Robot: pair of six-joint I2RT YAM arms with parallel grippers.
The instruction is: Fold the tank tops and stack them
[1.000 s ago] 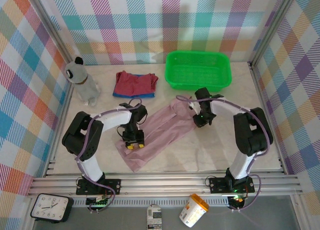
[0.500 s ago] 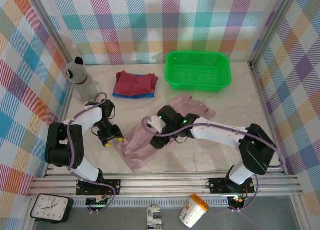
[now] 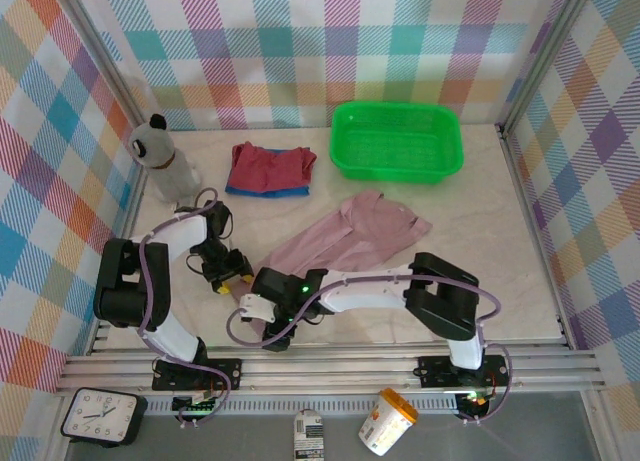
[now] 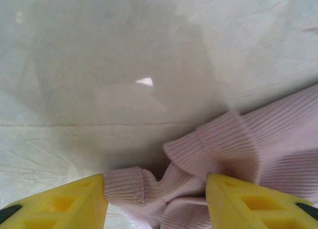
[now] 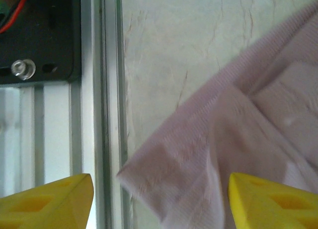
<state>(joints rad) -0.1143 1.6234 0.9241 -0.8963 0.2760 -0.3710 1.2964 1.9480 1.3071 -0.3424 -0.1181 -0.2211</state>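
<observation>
Two of three tops look done: the dark red tank top point(image 3: 268, 164) lies folded on the blue tank top point(image 3: 262, 191) at back left. The pink tank top point(image 3: 350, 239) lies unfolded, slanting across mid-table. My left gripper point(image 4: 155, 185) stands part open, bunched hem between its fingers, not clamped; right gripper point(image 5: 161, 189) gapes wide over the near corner, holding nothing. Left to do: fold pink, stack it.

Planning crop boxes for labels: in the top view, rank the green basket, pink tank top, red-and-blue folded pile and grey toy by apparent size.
1-2. pink tank top and green basket: too close to rank, and the right arm covers part of the top.
3. red-and-blue folded pile.
4. grey toy, only slightly smaller.
</observation>
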